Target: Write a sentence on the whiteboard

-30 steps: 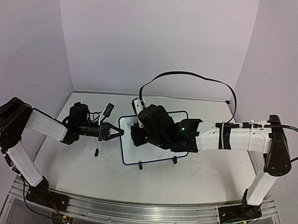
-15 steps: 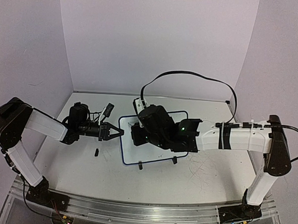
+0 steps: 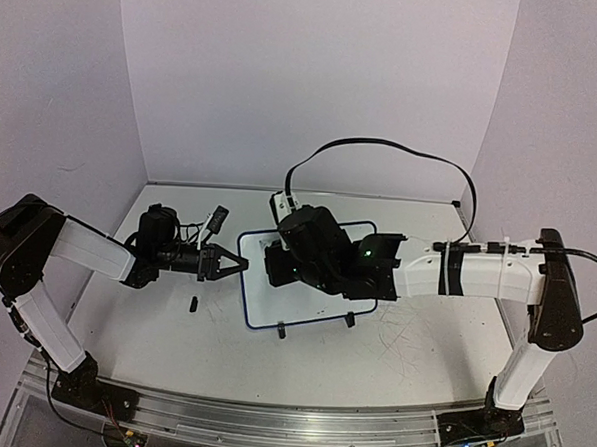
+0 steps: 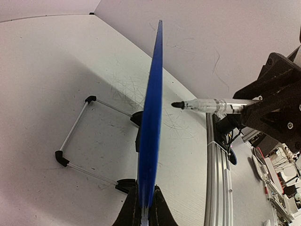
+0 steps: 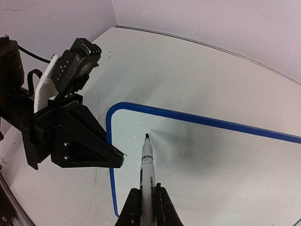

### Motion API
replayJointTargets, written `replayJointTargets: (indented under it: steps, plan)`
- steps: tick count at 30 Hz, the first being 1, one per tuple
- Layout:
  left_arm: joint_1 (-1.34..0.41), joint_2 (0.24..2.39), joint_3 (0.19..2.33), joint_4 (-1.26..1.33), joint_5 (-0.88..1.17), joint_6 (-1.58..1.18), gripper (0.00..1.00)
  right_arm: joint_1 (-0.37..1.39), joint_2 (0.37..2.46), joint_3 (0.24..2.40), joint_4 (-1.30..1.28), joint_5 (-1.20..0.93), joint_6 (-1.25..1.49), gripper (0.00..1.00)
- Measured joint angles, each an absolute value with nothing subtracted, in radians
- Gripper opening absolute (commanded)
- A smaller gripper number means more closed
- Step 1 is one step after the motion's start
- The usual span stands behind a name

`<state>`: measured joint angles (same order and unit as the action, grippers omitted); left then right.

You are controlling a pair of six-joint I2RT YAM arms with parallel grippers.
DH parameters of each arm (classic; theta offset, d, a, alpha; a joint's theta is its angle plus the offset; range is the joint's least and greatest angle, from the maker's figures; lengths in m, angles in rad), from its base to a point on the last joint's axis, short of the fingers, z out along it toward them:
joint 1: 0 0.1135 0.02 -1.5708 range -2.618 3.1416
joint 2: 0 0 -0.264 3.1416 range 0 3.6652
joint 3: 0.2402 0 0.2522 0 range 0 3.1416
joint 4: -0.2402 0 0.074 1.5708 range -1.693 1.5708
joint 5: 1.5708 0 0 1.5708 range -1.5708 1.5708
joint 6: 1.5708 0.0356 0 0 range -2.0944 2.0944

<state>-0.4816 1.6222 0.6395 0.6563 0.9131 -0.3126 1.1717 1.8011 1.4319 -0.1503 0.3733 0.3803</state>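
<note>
The whiteboard (image 3: 309,309), white with a thin blue rim, lies in the middle of the table on two black clip feet (image 3: 282,332). My left gripper (image 3: 240,265) is shut on its left rim; the left wrist view shows that rim (image 4: 151,117) edge-on between the fingers (image 4: 145,209). My right gripper (image 5: 146,200) is shut on a white marker (image 5: 147,165) with a black tip. The tip points at the board's upper left part (image 5: 211,155), a short gap away in the left wrist view (image 4: 177,105). No sentence shows on the visible board face.
A small black cap (image 3: 193,303) lies on the table left of the board. Faint grey scribbles mark the tabletop (image 3: 403,339). A wire stand (image 4: 75,136) lies behind the board. The right arm's black cable (image 3: 383,148) arcs above. Lilac walls close in three sides.
The right wrist has shifted slightly toward the back right over the board. The left arm and the whiteboard have not moved.
</note>
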Motion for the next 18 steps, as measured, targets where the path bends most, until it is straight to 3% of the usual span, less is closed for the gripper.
replayJointTargets:
  steps: [18]
  plan:
    - [-0.482,1.622,0.640,0.656,0.912,-0.312,0.00,1.165,1.836,1.457,-0.160,0.372,0.388,0.00]
